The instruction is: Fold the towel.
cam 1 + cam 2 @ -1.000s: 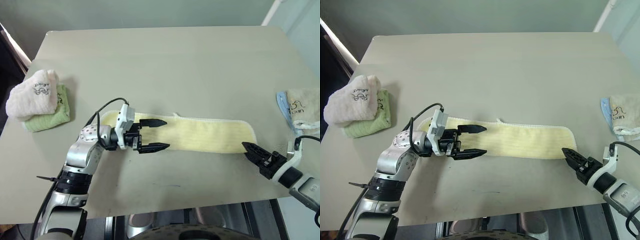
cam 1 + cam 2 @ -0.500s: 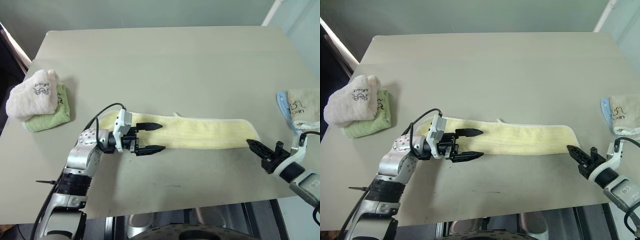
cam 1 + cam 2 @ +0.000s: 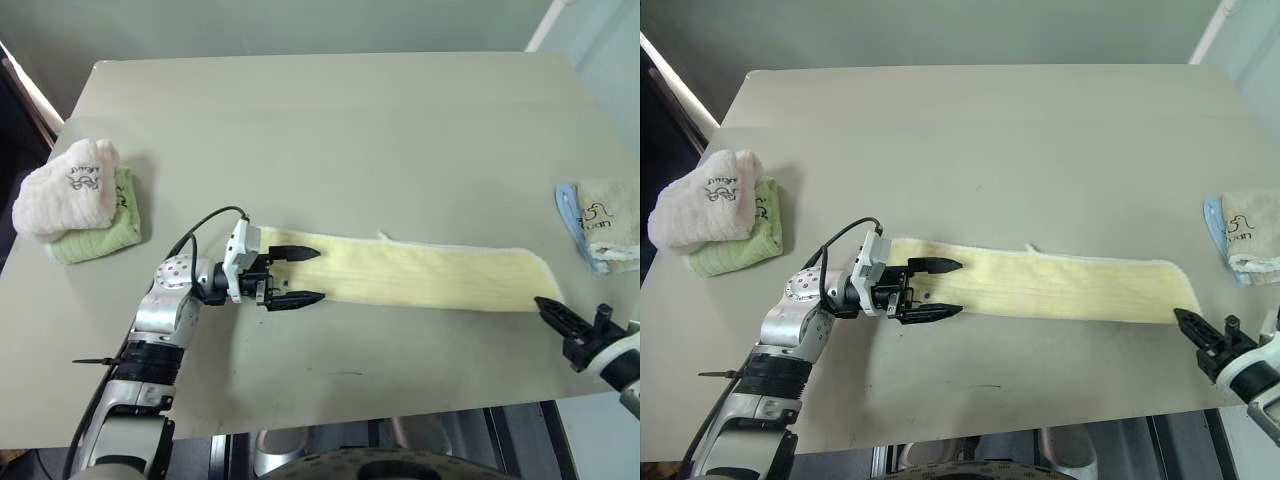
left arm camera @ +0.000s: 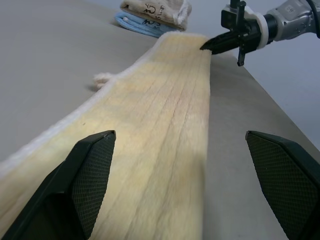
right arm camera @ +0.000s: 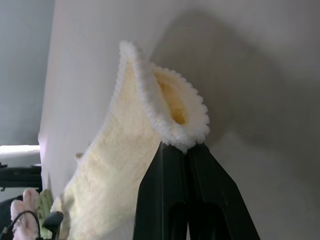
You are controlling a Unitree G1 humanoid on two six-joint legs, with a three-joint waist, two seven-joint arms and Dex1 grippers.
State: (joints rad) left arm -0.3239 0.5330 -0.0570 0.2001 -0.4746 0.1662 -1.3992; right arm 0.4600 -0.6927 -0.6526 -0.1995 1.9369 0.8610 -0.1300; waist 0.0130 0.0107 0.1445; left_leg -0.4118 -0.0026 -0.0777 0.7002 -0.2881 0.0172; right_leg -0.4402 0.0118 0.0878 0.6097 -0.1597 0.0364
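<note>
Pinching the long pale yellow ribbed terry towel (image 3: pixel 430 280) at its far corner, right fingers (image 5: pixel 187 165) closed on it, left fingers (image 3: pixel 295 253) spread wide over its other end, flat on the grey tabletop (image 3: pixel 330 130).

Lab-type rm: bare test table (image 3: pixel 330 110)

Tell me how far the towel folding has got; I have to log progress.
Done: the towel lies as one long narrow strip on the table, apparently folded lengthwise. In hand: the right gripper is shut on its end corner, while the left gripper stands open over the other end. Left: folding the strip across its length.
</note>
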